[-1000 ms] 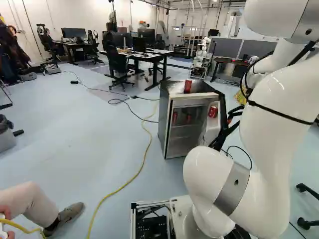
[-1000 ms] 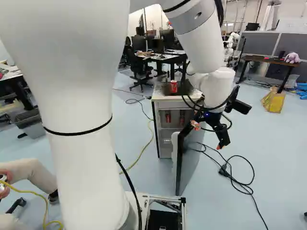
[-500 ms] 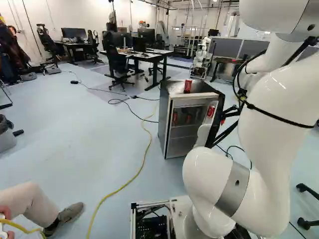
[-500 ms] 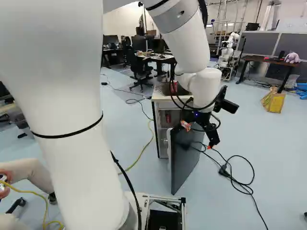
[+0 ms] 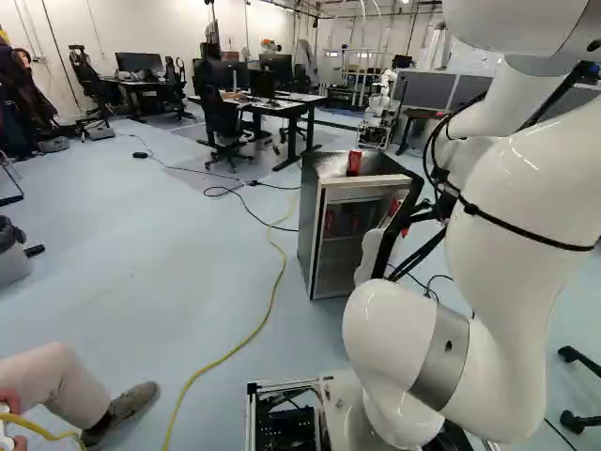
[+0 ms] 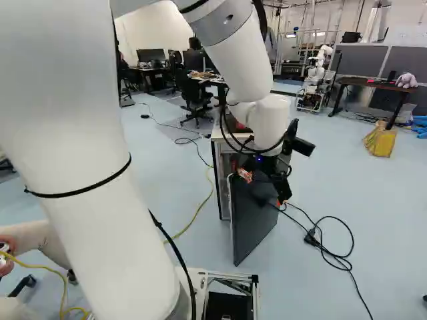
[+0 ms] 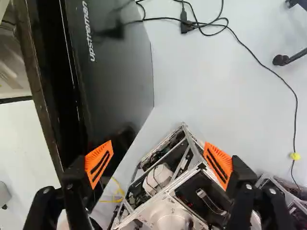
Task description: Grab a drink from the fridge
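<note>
Yellow cable: lies slack on the floor, clear of the fridge front; its slack presumably prevents it from pulling on anything.

Fridge: stands upright on the floor, opening toward the base, which puts the contents in line with the arm.

Drinks: red cans stand on the upper shelf inside; the shelf keeps them upright. A single red can stands on the fridge top, supported by the flat surface and outside the door's sweep.

Door: ajar, projecting toward the base, with its dark outer face turned to the right.

End effector: released and empty, with its orange pads spread wide. It points down at the outer side of the door, one finger close to the upper edge; contact cannot be confirmed. The likely purpose of this placement is door handling.

Caution: pressure from this side would tend to close the door. To reach an inside can, route the arm around the free edge to the opening first.
</note>
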Controlling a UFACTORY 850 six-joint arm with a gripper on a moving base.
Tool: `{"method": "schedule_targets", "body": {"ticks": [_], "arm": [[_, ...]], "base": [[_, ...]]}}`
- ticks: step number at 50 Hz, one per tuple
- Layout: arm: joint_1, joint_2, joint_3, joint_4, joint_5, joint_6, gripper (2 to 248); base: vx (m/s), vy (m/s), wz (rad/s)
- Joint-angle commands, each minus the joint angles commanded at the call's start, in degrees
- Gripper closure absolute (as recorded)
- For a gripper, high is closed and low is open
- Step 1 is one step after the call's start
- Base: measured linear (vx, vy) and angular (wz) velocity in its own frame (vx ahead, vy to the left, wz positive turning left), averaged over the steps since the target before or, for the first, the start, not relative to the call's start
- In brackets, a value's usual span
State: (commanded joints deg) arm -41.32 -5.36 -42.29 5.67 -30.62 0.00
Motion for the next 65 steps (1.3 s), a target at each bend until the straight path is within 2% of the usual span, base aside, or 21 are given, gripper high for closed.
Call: {"method": "schedule_targets", "body": {"ticks": [30,65], "arm": [[6.85,2.9,3.22,0.0,0.0,0.0,3],[14.73,0.36,0.41,0.0,0.0,0.0,3]], "base": [[0.0,0.0,0.0],[0.0,0.0,0.0]]}}
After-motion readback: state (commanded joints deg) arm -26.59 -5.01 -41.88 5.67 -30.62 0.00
